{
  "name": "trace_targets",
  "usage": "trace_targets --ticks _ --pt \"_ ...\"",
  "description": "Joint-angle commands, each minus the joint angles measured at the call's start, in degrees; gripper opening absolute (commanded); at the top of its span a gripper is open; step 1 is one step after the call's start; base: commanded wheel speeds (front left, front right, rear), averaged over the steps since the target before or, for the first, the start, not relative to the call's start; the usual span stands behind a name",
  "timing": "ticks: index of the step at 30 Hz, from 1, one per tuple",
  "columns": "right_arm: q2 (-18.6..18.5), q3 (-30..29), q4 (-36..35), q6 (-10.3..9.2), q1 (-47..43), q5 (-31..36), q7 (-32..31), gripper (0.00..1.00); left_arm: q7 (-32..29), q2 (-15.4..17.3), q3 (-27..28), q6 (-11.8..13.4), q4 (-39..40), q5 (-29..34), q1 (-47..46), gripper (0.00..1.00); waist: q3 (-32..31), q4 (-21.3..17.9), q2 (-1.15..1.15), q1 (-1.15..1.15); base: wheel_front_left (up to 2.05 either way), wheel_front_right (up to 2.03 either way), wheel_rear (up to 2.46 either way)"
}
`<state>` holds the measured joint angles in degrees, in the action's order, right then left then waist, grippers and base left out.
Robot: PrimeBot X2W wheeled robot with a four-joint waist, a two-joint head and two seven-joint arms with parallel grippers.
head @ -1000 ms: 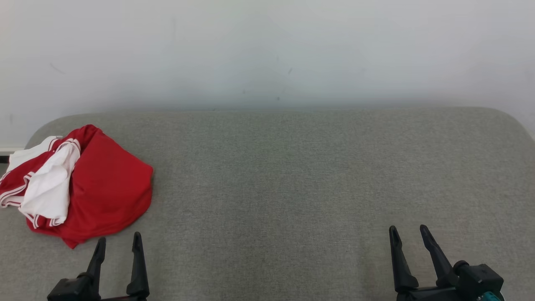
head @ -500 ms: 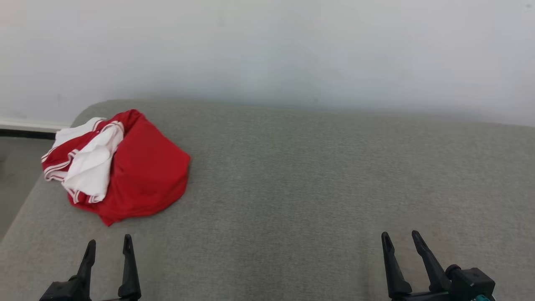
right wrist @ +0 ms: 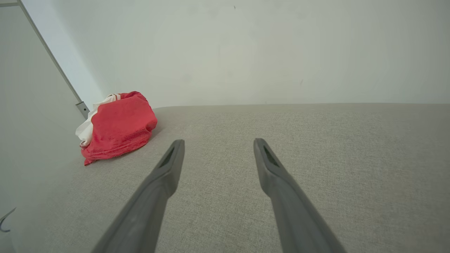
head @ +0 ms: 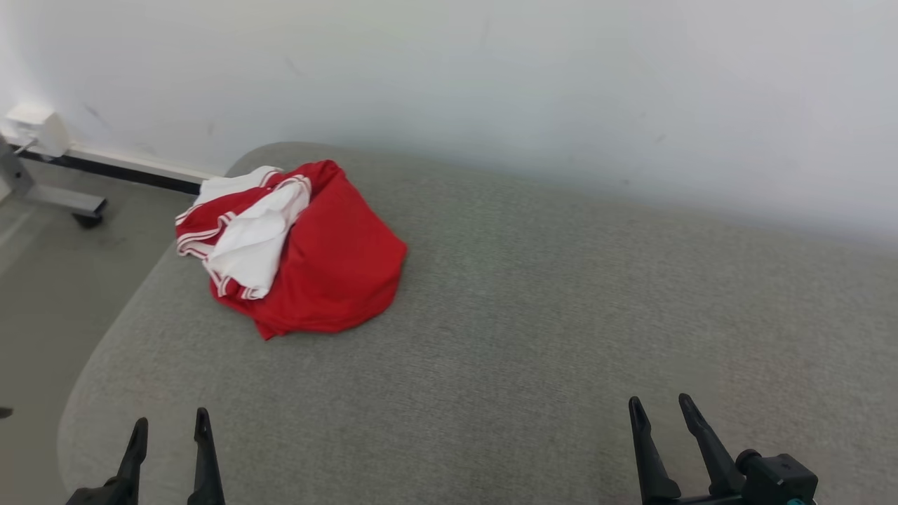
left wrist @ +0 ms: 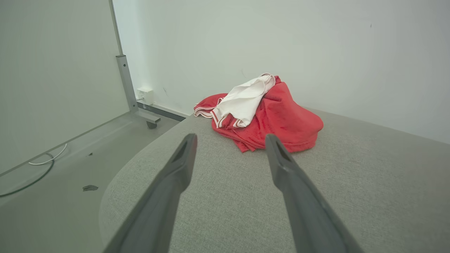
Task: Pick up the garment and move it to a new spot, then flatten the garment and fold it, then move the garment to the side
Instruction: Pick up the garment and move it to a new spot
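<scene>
Garment [head: 309, 252], red with white striped trim, lies crumpled in a heap at the far left corner of the grey cushion [head: 547, 308], close to the wall [head: 449, 84]. Near left edge: left gripper [head: 171, 417] hovering, fingers apart, holding nothing. Near right: right gripper [head: 659, 398], fingers apart, empty, well apart from the garment.

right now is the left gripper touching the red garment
Apart. The head view shows bare grey cushion between the open left gripper and the red garment.
</scene>
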<state>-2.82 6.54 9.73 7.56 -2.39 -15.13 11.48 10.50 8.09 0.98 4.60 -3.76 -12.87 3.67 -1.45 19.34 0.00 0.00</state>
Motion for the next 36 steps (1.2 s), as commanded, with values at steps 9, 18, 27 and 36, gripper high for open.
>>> trace_targets --ticks 9,18,27,36 --pt "-0.1 0.5 0.9 -0.14 0.0 -0.6 0.9 1.00 -0.2 0.6 0.1 0.7 0.8 -0.4 1.3 1.00 -0.3 5.9 0.00 0.00 0.00 0.00 0.00" --pt "-0.1 0.9 1.6 -0.14 0.7 -0.8 1.2 1.00 -0.1 0.9 0.3 1.3 0.6 -0.8 1.5 1.00 -0.3 7.2 0.00 0.00 0.00 0.00 0.00" --pt "-0.1 0.7 1.4 -0.14 2.0 0.8 0.5 1.00 0.3 2.1 0.3 0.5 -1.0 -1.5 -3.0 1.00 1.8 5.4 0.00 0.00 0.00 0.00 0.00" --pt "-0.5 -1.0 -1.6 -0.14 4.5 4.2 -1.7 1.00 -0.5 5.5 1.9 -1.2 -2.0 -3.1 -15.8 1.00 7.8 -0.3 0.00 0.00 0.00 0.00 0.00"
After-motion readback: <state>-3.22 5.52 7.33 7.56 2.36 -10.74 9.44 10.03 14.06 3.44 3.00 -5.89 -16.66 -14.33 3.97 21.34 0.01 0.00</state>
